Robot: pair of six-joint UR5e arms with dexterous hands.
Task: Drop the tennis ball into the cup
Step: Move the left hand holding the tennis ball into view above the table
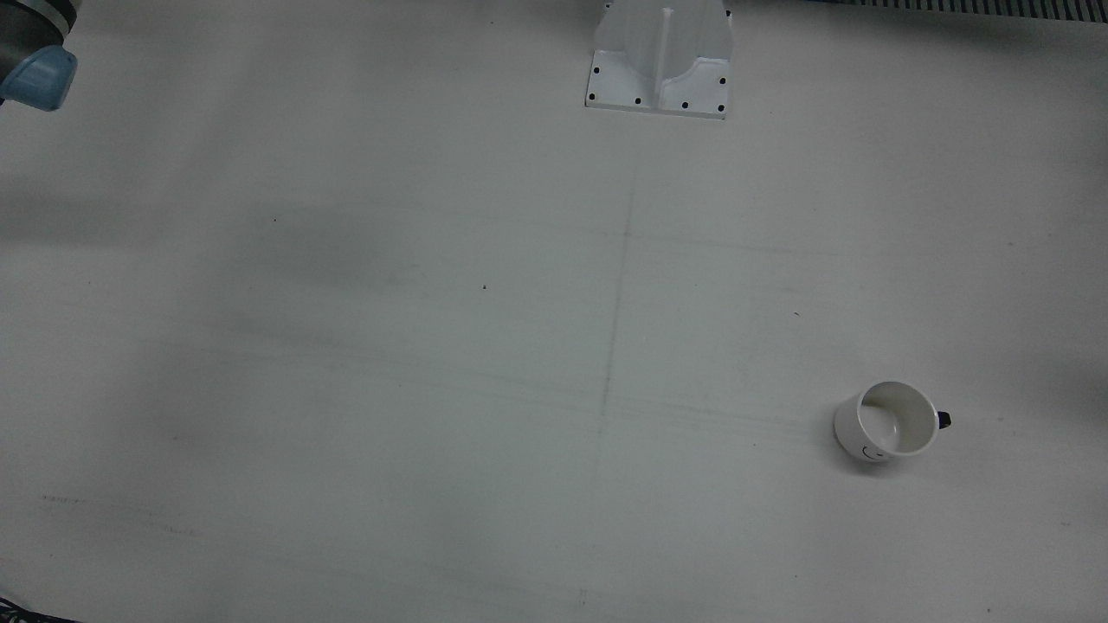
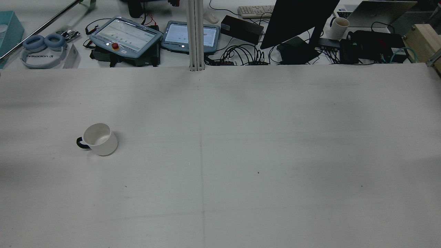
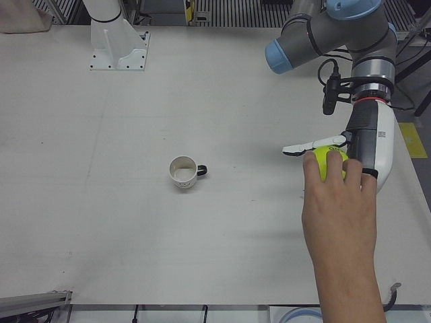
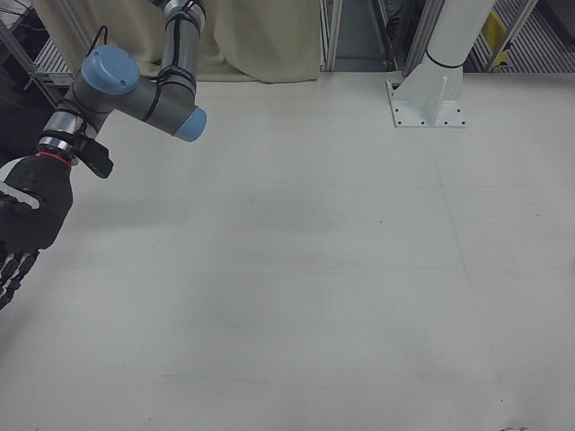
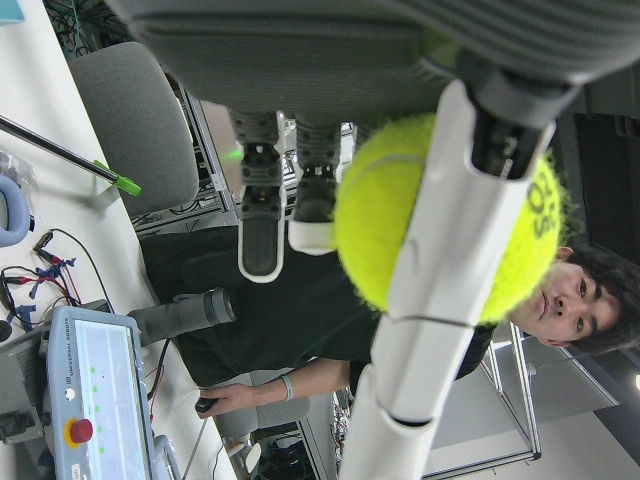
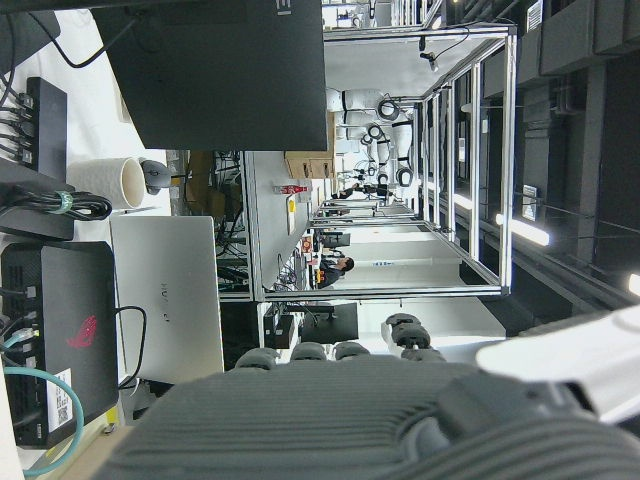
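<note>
Ball (image 3: 330, 161) is off the table, up in the left hand (image 3: 360, 153) at the table's edge on the robot's left, well apart from the cup (image 3: 183, 172). A person's hand (image 3: 337, 195) reaches in from the operators' side and covers the ball's lower part; it touches the ball and the robot hand. Left hand view: one white finger (image 5: 440, 270) lies across the ball (image 5: 445, 220), other fingertips just beside it. Cannot tell whether the robot hand grips the ball or the person is holding it there.

Cup upright on the table (image 2: 241, 155), open end up, dark handle (image 2: 80, 143) toward the robot's left. Interior looks empty in the rear and front views (image 1: 889, 420). Bare table around it, nothing standing between cup and ball.

Right hand (image 4: 27, 224), dark, hangs past the table edge on the robot's right, fingers pointing roughly level, nothing in it, looks relaxed and open.

White pedestal (image 1: 662, 61) bolted at the robot's side of the table. Beyond the far edge in the rear view: two teach pendants (image 2: 125, 34), monitor (image 2: 296, 20), cables, headphones (image 2: 43, 50), a second mug (image 2: 338, 27).
</note>
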